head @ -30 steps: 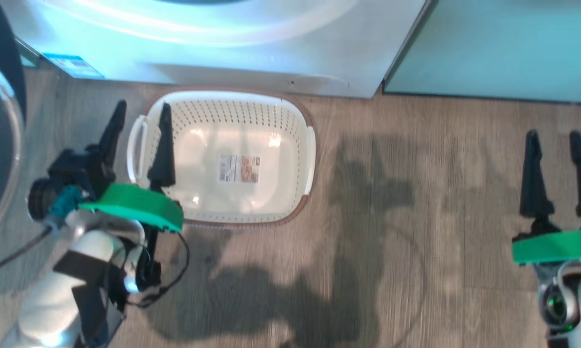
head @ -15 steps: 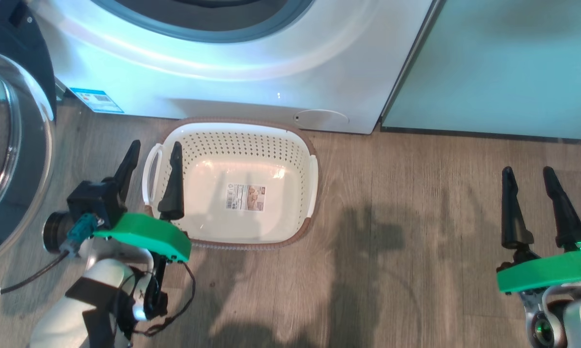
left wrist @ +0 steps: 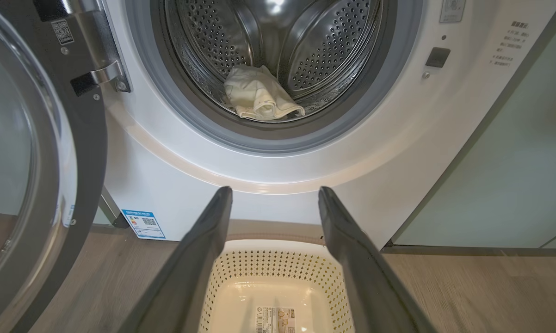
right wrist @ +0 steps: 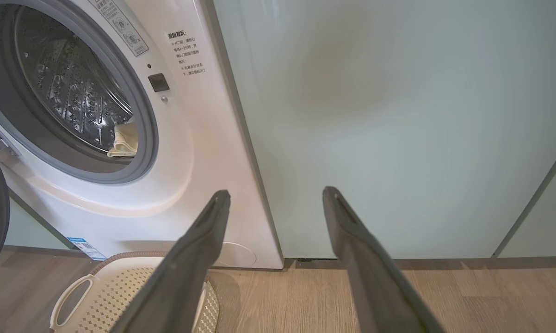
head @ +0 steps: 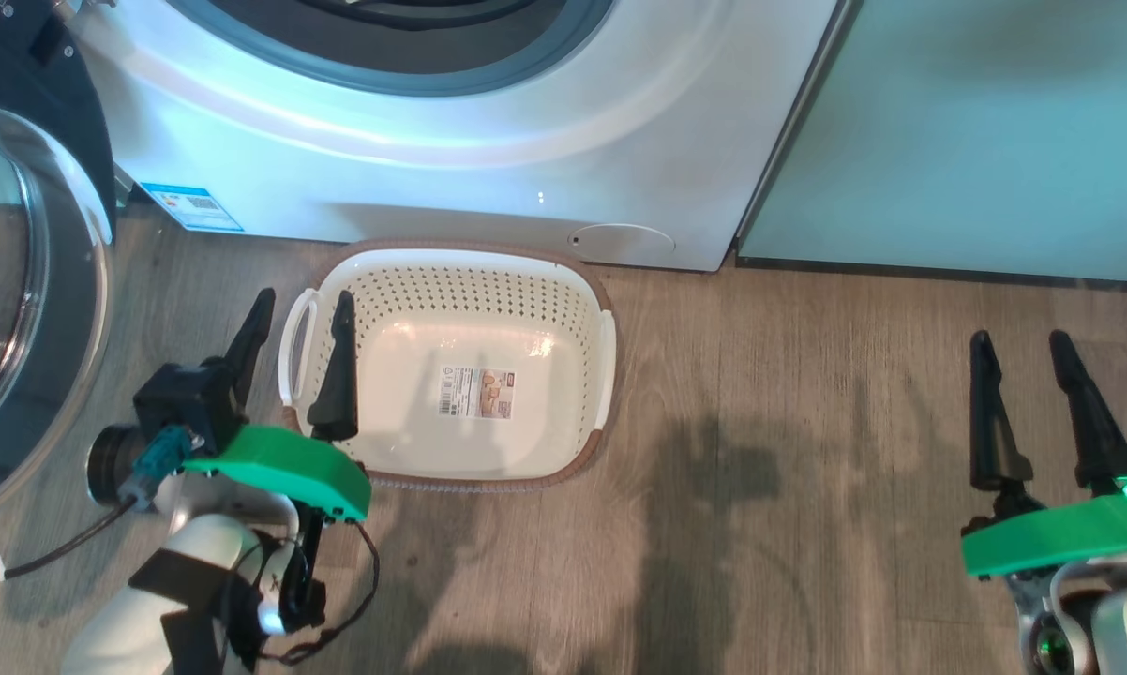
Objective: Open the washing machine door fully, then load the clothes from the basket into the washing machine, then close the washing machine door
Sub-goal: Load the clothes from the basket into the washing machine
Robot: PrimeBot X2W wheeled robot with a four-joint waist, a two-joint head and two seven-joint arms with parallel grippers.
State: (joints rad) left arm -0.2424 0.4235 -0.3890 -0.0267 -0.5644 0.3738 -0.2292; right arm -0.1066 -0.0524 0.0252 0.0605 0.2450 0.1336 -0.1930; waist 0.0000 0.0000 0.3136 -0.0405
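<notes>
Door: washing machine door (head: 20,281) stands open, left of the left pincer (head: 304,300).
Clothes: pale clothes (left wrist: 259,97) lie in the drum (left wrist: 324,55).
Basket: basket (head: 451,295) on the floor (head: 760,469), against the washing machine (head: 488,122).
Left pincer: fingers apart, facing the washing machine.
Right pincer: right pincer (head: 1017,339) apart, facing the mint cabinet panel (head: 976,141).

Plank floor (head: 807,375) of grey-brown wood grain, crossed by broad, soft-edged shadows (head: 704,487). A pale mint-green cabinet panel (head: 976,131), smooth and matt, stands upright at the upper right of the head view. In the right wrist view a narrow dark plinth strip (right wrist: 398,263) runs along its foot, touching the floor, and a thin dark seam (right wrist: 532,199) separates it from a second panel (right wrist: 555,222).
</notes>
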